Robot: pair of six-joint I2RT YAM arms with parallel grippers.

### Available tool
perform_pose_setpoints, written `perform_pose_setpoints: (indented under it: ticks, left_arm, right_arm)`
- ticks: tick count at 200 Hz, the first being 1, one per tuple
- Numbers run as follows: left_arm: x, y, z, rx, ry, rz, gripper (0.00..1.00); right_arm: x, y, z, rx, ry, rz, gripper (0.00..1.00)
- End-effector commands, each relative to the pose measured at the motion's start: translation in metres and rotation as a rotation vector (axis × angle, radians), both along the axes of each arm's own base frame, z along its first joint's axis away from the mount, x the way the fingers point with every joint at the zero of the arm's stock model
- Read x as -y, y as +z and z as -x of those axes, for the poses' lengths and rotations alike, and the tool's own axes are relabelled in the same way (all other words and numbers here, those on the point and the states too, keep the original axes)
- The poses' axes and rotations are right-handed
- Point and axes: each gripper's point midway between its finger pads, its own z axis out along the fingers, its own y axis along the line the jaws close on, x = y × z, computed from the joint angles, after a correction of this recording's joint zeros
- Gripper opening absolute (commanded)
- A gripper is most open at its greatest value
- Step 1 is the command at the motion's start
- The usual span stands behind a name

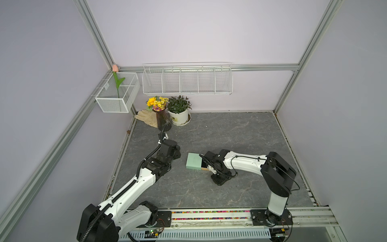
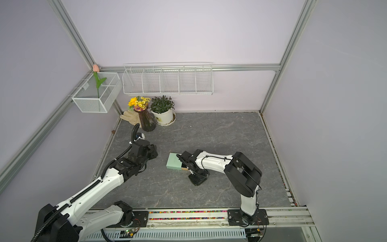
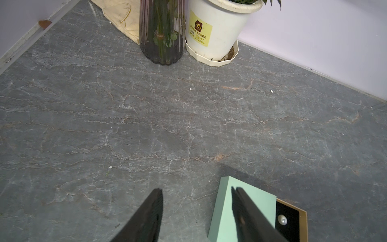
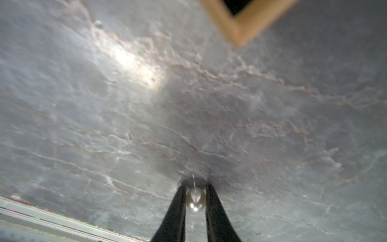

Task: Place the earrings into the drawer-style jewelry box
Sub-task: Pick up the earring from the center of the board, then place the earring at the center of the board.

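Observation:
The mint-green drawer-style jewelry box (image 1: 193,161) (image 2: 174,161) lies flat mid-table. Its tan-sided tray (image 3: 302,222) is slid partly out toward the right arm. One pearl earring (image 3: 282,220) rests on the tray's black lining. My right gripper (image 4: 195,187) points down at the table just beside the tray's corner (image 4: 240,27). It is shut on the other earring (image 4: 196,200), whose thin post sticks out past the fingertips. My left gripper (image 3: 196,188) hangs open beside the box's far-from-tray edge (image 3: 222,211), with nothing between its fingers.
A dark glass vase of flowers (image 1: 163,121), a white plant pot (image 1: 179,117) and a beige glove (image 1: 146,117) sit in the back left corner. Wire baskets (image 1: 187,80) (image 1: 117,94) hang on the walls. The arms' base rail (image 1: 209,215) runs along the front.

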Motion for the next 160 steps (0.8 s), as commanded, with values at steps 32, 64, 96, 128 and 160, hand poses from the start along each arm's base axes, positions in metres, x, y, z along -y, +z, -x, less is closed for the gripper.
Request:
perform_pose_setpoints:
  ticks: [32, 64, 96, 128, 160]
  left_arm:
    - [-0.008, 0.0, 0.002, 0.002, 0.033, 0.001, 0.57]
    - [-0.007, 0.0, 0.002, 0.004, 0.026, 0.006, 0.57]
    - [-0.006, 0.0, 0.001, 0.004, 0.025, 0.006, 0.57]
    - [-0.004, -0.003, 0.0, -0.002, 0.021, 0.009, 0.57]
    - [-0.004, -0.002, 0.0, 0.0, 0.019, 0.013, 0.57]
  right_arm:
    - [0.002, -0.004, -0.003, 0.02, 0.026, 0.031, 0.34]
    - [0.007, -0.003, -0.005, 0.039, 0.019, 0.051, 0.39]
    - [0.011, -0.001, -0.003, 0.043, 0.008, 0.051, 0.42]
    - [0.019, -0.001, -0.003, 0.063, -0.011, 0.069, 0.41]
    - [0.023, 0.0, -0.003, 0.068, -0.032, 0.064, 0.39]
